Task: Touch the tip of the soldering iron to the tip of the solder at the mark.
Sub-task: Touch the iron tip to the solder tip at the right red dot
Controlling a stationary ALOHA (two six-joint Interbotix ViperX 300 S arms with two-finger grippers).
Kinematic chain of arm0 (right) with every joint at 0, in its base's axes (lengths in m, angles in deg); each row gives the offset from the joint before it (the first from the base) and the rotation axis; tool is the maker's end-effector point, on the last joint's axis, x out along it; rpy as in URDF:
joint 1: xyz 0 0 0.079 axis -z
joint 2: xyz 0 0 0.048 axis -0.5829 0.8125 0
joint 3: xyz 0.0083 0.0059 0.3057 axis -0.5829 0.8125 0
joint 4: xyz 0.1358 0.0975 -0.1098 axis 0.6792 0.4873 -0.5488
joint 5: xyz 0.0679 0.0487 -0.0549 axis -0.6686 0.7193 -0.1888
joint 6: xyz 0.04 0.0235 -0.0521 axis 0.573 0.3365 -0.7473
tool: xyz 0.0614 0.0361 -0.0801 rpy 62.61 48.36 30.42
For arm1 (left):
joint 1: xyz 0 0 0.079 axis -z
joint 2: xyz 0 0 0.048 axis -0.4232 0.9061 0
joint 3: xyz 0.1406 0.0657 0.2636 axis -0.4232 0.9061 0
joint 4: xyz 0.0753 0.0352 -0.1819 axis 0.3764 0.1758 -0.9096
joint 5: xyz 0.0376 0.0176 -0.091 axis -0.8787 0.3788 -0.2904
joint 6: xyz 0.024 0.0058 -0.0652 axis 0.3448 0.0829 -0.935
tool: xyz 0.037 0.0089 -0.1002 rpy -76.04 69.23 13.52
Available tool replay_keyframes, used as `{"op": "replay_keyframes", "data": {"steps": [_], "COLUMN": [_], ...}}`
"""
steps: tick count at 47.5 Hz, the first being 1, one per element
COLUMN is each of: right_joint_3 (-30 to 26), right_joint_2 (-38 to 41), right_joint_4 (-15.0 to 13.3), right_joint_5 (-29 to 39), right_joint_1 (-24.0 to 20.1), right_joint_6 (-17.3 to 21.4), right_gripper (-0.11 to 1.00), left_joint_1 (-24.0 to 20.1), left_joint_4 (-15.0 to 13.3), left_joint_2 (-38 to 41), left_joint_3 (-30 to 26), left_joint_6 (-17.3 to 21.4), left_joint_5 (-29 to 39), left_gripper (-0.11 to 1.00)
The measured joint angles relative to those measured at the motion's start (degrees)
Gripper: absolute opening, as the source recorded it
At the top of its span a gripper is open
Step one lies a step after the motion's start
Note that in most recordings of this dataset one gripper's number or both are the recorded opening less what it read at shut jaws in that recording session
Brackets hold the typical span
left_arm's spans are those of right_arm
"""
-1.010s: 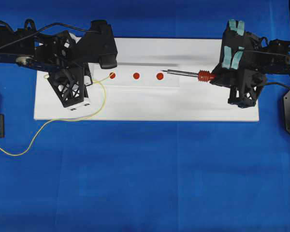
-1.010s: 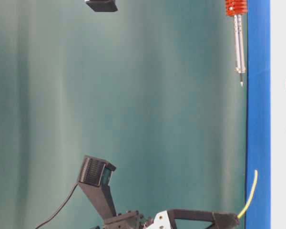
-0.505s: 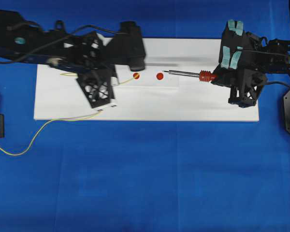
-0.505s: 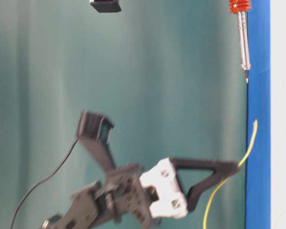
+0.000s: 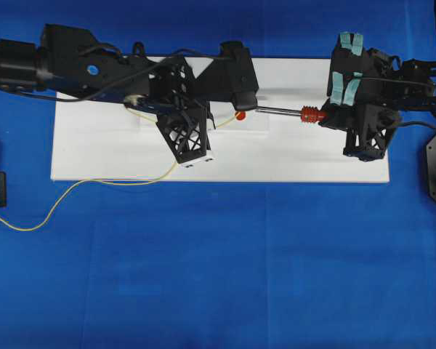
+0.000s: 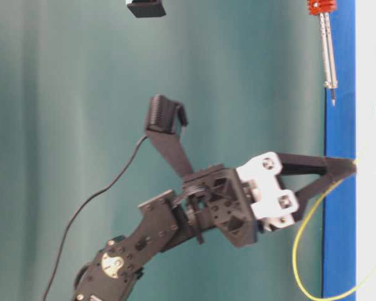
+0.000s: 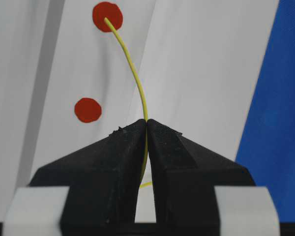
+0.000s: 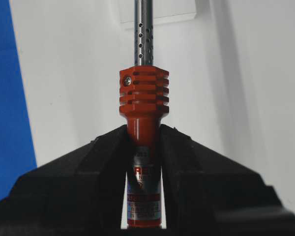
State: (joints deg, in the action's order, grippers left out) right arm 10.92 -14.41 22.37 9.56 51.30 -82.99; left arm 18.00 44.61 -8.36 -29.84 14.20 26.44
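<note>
1. The left claw [image 7: 146, 123] is clenched on the solder [image 7: 132, 69]; the wire's free end lies over a red mark [image 7: 107, 16] on the white board [image 5: 94, 156], toward its far edge.
2. The soldering iron [image 5: 287, 112] lies level, its long axis along the board, tip pointing left at that mark.
3. The right claw [image 8: 143, 142], grasping the red handle, is nearer the board's right edge; I judge it must push the iron left.

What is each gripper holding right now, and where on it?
The left gripper pinches the solder a short way back from its free end. The right gripper clamps the soldering iron by its red handle, just behind the ribbed collar.
</note>
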Motion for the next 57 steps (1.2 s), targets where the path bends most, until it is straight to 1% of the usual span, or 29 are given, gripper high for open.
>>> {"op": "replay_keyframes", "data": {"steps": [21,29,34,42,57], "right_joint_3": [0.0,-0.3,-1.8,-3.8,-5.6], "right_joint_2": [1.4,3.4,5.3,7.8,10.5], "right_joint_4": [-0.4,-0.4,-0.3,-0.4,-1.1], "right_joint_5": [0.0,0.9,2.5,3.3,4.3], "right_joint_1": [0.3,0.3,0.2,0.3,0.2], "right_joint_6": [0.2,0.2,0.1,0.1,0.2], "right_gripper": [0.06,0.06,0.06,0.06,0.06], "left_joint_1": [0.0,0.0,0.0,0.0,0.0], "left_joint_4": [0.0,0.0,0.1,0.0,0.1], "left_joint_2": [0.7,0.8,0.8,0.8,0.8], "left_joint_3": [0.0,-0.1,0.0,-0.1,0.0], "left_joint_6": [0.0,0.0,0.0,0.0,0.1], "left_joint_5": [0.2,0.7,0.8,1.0,1.1], "left_gripper": [0.03,0.03,0.03,0.03,0.03]}}
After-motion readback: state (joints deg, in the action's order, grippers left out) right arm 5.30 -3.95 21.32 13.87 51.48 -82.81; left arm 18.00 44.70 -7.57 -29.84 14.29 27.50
